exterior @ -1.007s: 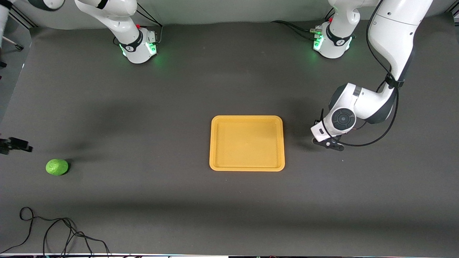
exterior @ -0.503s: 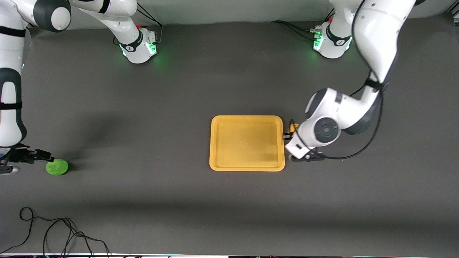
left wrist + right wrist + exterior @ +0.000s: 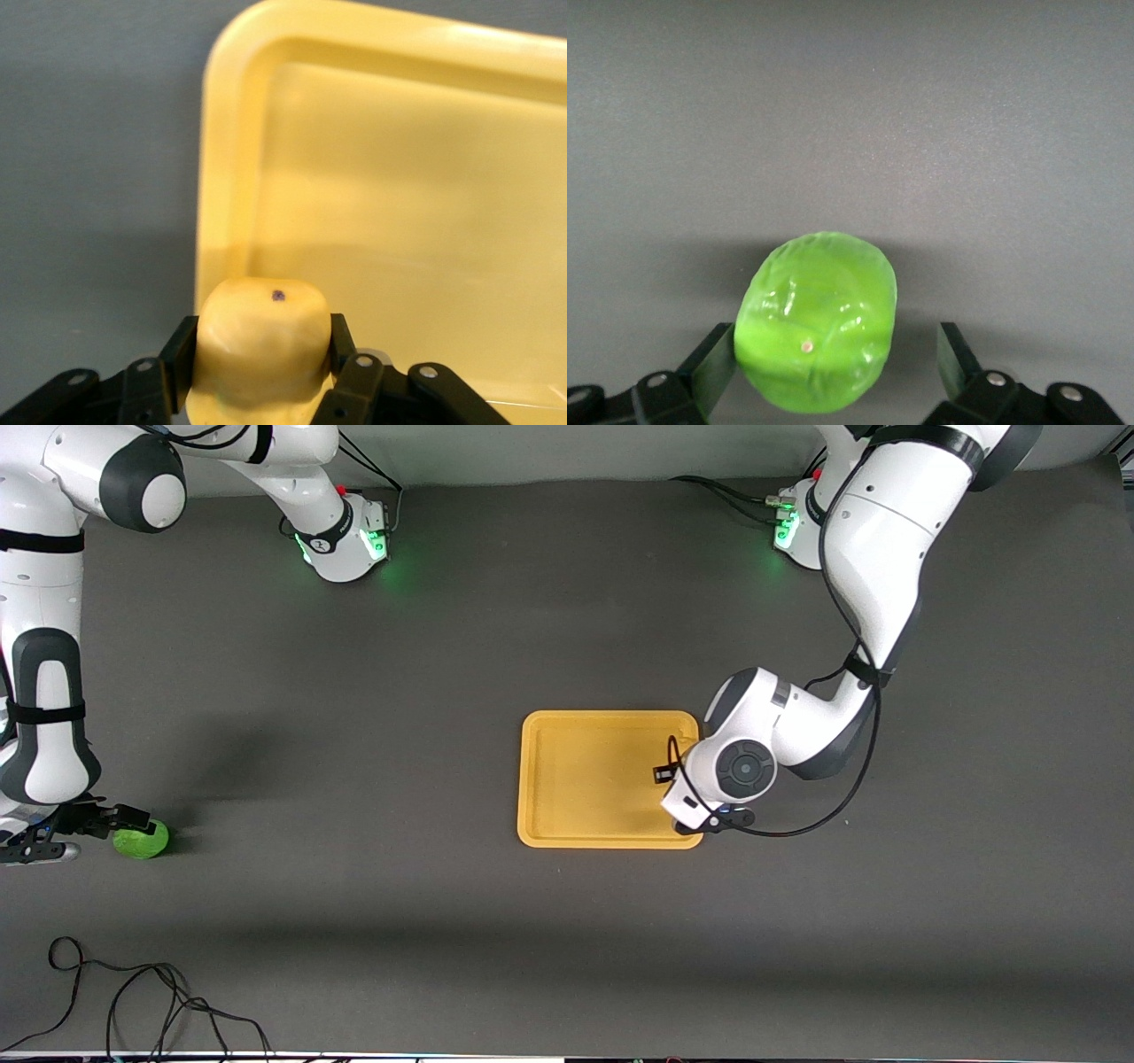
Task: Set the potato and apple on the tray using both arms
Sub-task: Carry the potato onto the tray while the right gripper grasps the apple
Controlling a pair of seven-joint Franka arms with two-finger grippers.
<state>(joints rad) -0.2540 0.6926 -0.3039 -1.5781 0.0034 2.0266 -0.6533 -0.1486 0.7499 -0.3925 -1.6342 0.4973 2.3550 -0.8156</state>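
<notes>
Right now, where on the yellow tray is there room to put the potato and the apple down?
The tray has nothing lying on it. The left gripper, shut on the potato, hangs over the tray's corner toward the left arm's end, so that corner is crowded. The middle and the right arm's end are bare. The apple sits on the table between the right gripper's open fingers.

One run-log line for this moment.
left gripper: shut on potato, over tray | right gripper: open around apple on table | tray: empty
</notes>
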